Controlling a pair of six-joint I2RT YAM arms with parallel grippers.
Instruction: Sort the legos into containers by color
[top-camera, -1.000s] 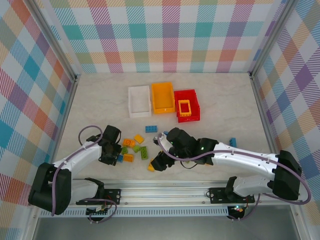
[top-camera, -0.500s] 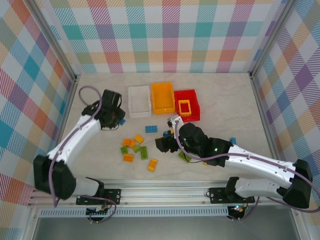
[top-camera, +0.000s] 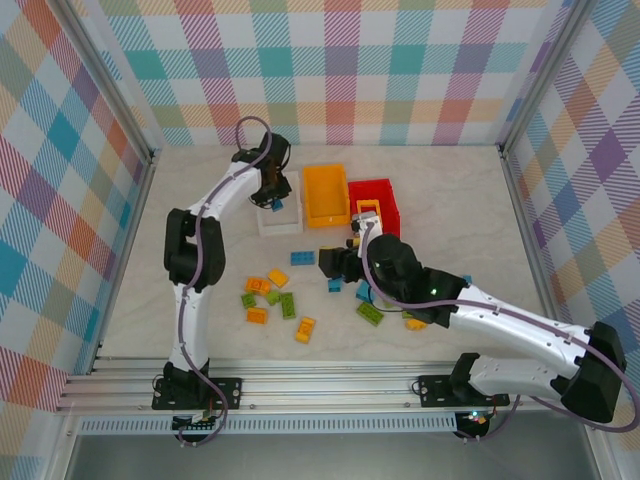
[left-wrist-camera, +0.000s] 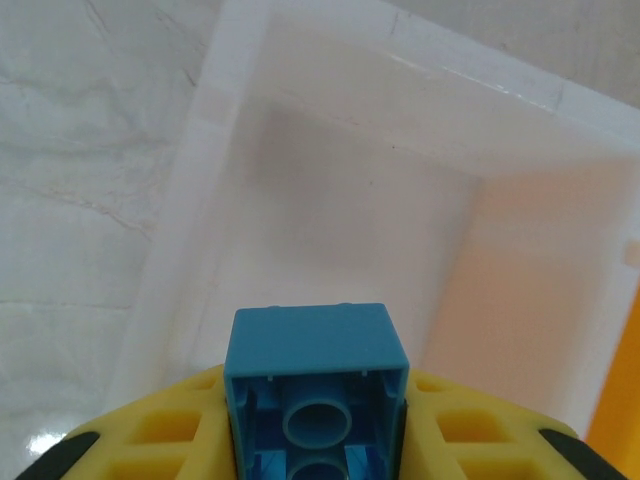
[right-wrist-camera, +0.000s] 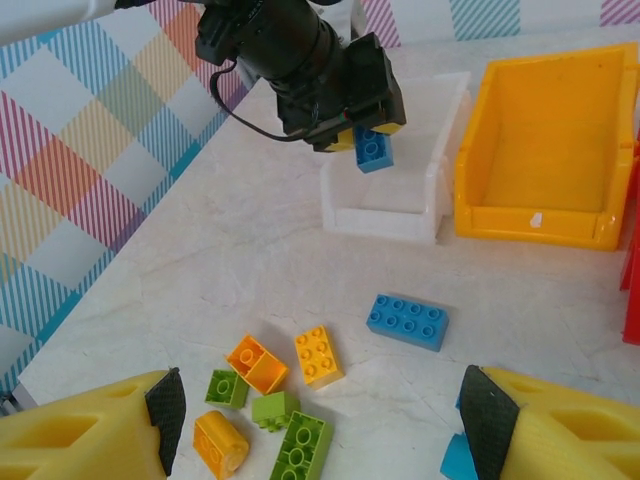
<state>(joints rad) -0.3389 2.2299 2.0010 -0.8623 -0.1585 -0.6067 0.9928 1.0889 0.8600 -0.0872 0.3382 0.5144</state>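
Observation:
My left gripper (top-camera: 271, 197) hangs over the white container (top-camera: 287, 217), shut on a small blue lego (left-wrist-camera: 317, 372) whose hollow underside faces the wrist camera. The right wrist view shows the same lego (right-wrist-camera: 374, 148) above the white container's (right-wrist-camera: 398, 208) near wall. My right gripper (top-camera: 336, 266) is open and holds nothing, high over the table middle. Below it lie a blue 2x4 lego (right-wrist-camera: 408, 320), a yellow one (right-wrist-camera: 318, 357), an orange one (right-wrist-camera: 258, 362) and green ones (right-wrist-camera: 299, 449). The orange container (top-camera: 326, 195) and red container (top-camera: 389, 192) stand right of the white one.
A yellow frame lego (top-camera: 368, 216) lies in the red container. More loose legos sit by my right arm: a green one (top-camera: 370, 314), blue ones (top-camera: 364, 292), a yellow one (top-camera: 415, 322) and a blue one (top-camera: 465, 283) further right. Checked walls enclose the table.
My left arm swung from the brick cluster at the front left up to the white container, carrying the blue lego. My right gripper moved from the front of the cluster toward the table middle.

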